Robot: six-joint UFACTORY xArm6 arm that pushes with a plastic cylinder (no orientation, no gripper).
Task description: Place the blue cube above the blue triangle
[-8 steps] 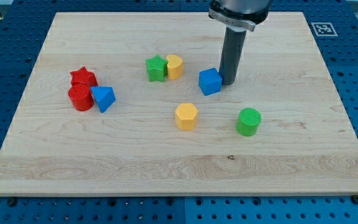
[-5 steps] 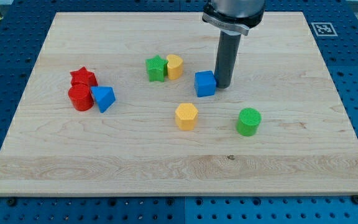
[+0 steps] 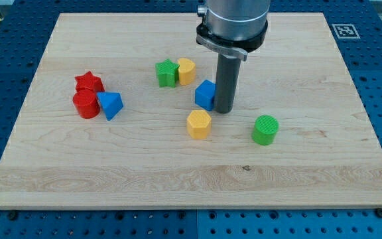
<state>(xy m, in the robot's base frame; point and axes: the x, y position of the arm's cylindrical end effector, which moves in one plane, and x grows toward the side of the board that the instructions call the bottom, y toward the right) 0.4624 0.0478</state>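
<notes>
Blue cube (image 3: 205, 94) touches my tip (image 3: 223, 110) on its left; no fingers, nothing held.

A straight dark rod ending in my tip (image 3: 223, 110) hangs from a grey metal collar (image 3: 233, 26)

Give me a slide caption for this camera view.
My tip presses the blue cube from the view's right, far from the blue triangle.
</notes>
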